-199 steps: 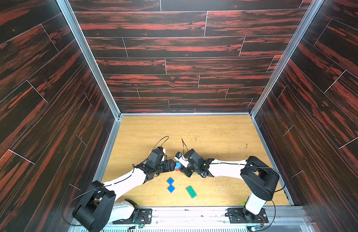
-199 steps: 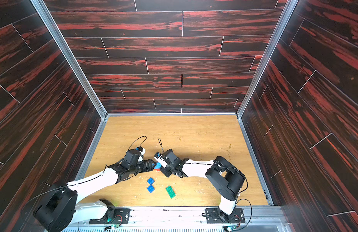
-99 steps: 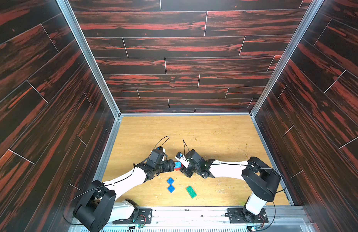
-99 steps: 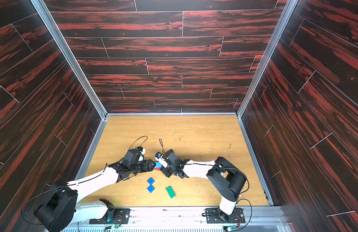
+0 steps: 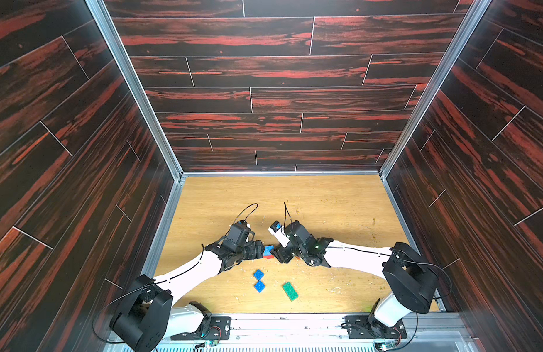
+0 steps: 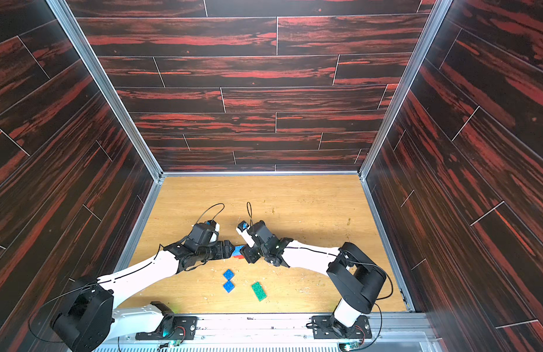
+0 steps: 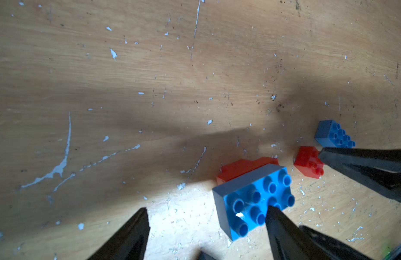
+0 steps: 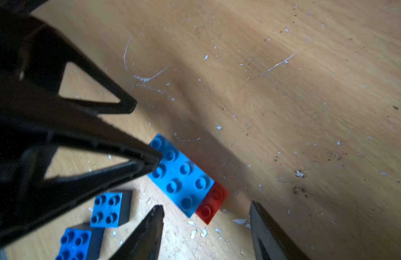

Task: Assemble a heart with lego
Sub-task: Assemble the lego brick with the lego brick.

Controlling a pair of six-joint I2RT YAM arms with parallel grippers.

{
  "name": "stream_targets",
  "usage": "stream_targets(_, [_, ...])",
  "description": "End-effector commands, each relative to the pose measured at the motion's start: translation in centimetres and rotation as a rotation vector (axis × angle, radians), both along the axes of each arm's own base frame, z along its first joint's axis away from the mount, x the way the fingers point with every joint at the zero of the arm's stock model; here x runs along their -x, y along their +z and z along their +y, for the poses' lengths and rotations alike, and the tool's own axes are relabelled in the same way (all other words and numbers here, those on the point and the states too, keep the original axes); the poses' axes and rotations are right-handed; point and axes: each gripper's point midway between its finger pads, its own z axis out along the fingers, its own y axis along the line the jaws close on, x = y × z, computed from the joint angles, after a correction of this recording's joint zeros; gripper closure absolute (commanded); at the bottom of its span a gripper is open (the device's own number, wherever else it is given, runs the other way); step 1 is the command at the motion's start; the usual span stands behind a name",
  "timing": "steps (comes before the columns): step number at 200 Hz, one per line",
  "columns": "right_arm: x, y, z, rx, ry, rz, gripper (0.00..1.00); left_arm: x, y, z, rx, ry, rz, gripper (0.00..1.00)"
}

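The heart shows as a small joined stack, a light blue brick [image 7: 255, 198] on red-orange lego [image 8: 213, 202], lying on the floor between both arms [image 5: 267, 252]. My left gripper [image 7: 206, 211] is open, with one fingertip [image 8: 154, 159] above the stack's studs. My right gripper [image 8: 206, 207] is open, just short of the stack's red end. A loose red-orange brick [image 7: 307, 164] and a second light blue brick [image 7: 332, 134] lie by a right finger [image 7: 363, 166]. Two dark blue squares [image 5: 258, 274] [image 5: 259, 286] and a green brick [image 5: 290, 291] lie nearer the front.
The wooden floor [image 5: 325, 207] is walled by dark red panels, with metal rails along its edges [image 5: 163, 231]. The arm bases stand on the front rail [image 5: 294, 323]. Both arms lie low across the front half, wrists nearly meeting mid-floor.
My right gripper's jaws have spread apart at the stack's red end. The left gripper and the loose bricks have stayed where they were.
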Motion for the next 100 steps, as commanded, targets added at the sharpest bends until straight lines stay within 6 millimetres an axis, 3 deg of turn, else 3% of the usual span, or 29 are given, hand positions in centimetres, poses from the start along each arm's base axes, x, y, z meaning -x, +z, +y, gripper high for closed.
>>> stream_targets(1, [-0.9,0.2,-0.1,-0.027,-0.085,0.076,0.35,-0.5,1.5,-0.1,-0.003,0.001,-0.026,0.15])
stream_targets(43, [-2.1,-0.7,-1.3,0.007,-0.210,0.170,0.37,-0.6,1.1,-0.5,0.000,-0.005,0.000,0.15])
stream_targets(100, [-1.1,-1.6,-1.0,-0.006,-0.195,0.253,0.37,-0.5,0.3,-0.8,-0.015,-0.026,0.038,0.15])
